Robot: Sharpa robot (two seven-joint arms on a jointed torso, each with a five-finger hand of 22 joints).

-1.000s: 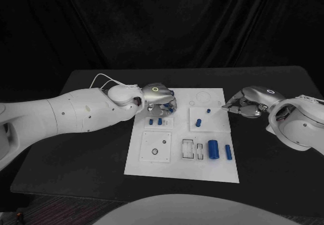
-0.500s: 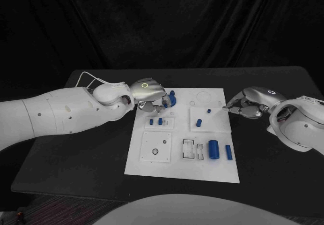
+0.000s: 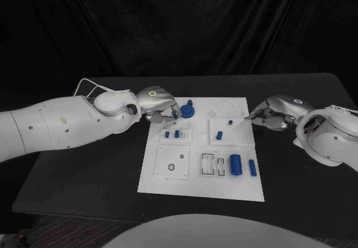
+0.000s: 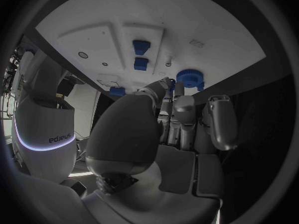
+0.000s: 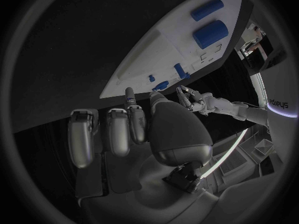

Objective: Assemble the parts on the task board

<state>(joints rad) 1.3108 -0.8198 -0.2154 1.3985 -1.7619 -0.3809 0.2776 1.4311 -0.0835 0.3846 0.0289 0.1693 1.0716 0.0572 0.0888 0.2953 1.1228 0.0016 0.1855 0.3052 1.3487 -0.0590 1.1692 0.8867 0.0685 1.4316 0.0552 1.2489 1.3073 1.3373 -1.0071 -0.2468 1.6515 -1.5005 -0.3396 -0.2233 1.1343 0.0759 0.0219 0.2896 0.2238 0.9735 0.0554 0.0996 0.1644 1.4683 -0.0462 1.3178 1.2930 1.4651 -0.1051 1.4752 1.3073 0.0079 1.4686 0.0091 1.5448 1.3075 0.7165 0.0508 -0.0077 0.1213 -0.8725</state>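
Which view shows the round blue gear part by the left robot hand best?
The left wrist view: the blue gear shows unobstructed beyond the left robot hand. The head view shows it small; the right wrist view only distantly.

White task board (image 3: 195,182) flat mid-table. Blue parts on it – round gear-like piece (image 3: 187,110) at far left corner, two small pegs (image 3: 172,134) upright in left block, big cylinder (image 3: 236,165) plus slimmer one (image 3: 253,167) lying near right edge.
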